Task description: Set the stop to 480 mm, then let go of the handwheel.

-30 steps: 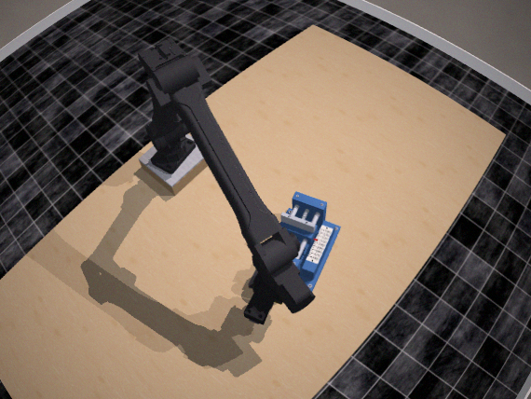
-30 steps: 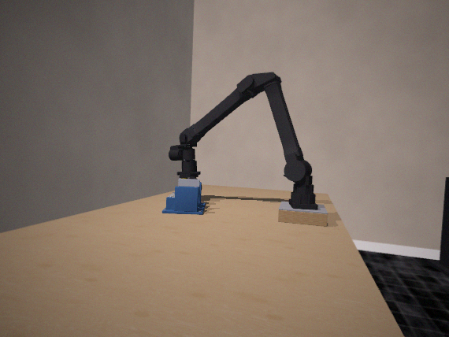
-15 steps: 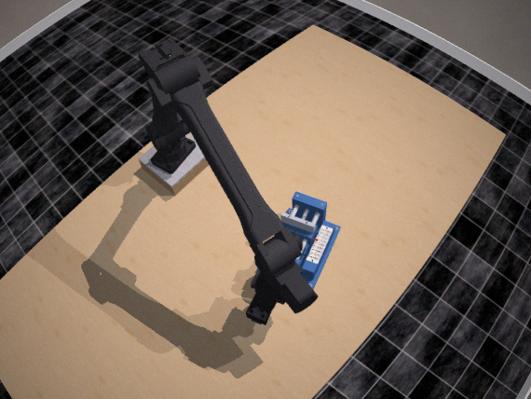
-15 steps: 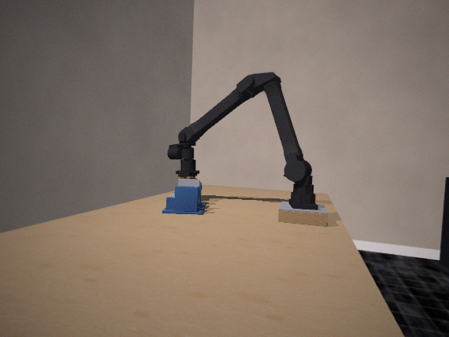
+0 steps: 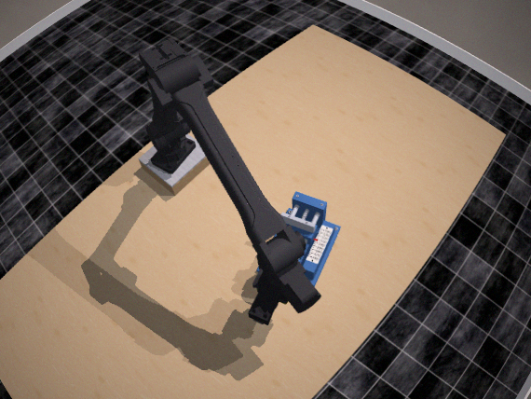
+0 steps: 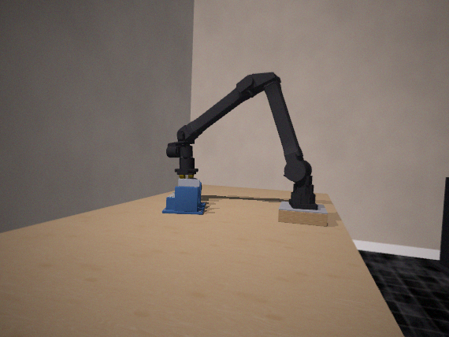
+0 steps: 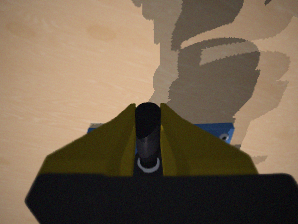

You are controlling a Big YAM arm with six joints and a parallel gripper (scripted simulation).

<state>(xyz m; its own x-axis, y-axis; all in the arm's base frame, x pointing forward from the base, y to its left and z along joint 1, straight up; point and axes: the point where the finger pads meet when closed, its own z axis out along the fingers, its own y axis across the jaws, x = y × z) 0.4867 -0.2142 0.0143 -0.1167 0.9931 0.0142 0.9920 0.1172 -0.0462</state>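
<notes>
The gripper [image 5: 265,305] [image 6: 186,176] [image 7: 148,111] is nearly closed, with its two yellow fingers pinching a dark, round handle [image 7: 148,122]. I think this is the handwheel's handle, but the wheel itself is hidden. The handle looks smooth and hard, so it could slip or twist in the fingers. A snug hold on its straight sides looks best. The wheel may feel a bit stiff, so it should turn slowly.

Just beyond the gripper is the blue frame [image 5: 309,200] [image 6: 187,198] [image 7: 227,133], with the pale stop [image 5: 298,222] [image 6: 189,183] across its rods. A red pointer [image 5: 316,240] sits by the white scale [image 5: 319,252]; its numbers are too small to read, so I cannot tell if the stop is at 480.

The frame's raised edges are close, so the fingers could bump them. Going straight up after letting go seems safest. Farther out, the table [image 5: 396,140] [image 6: 236,275] [image 7: 60,60] gives lots of room, and the arm's base block [image 5: 192,181] [image 6: 302,217] is well apart.

Claw [image 6: 186,176] [image 7: 148,111] slightly higher than before
</notes>
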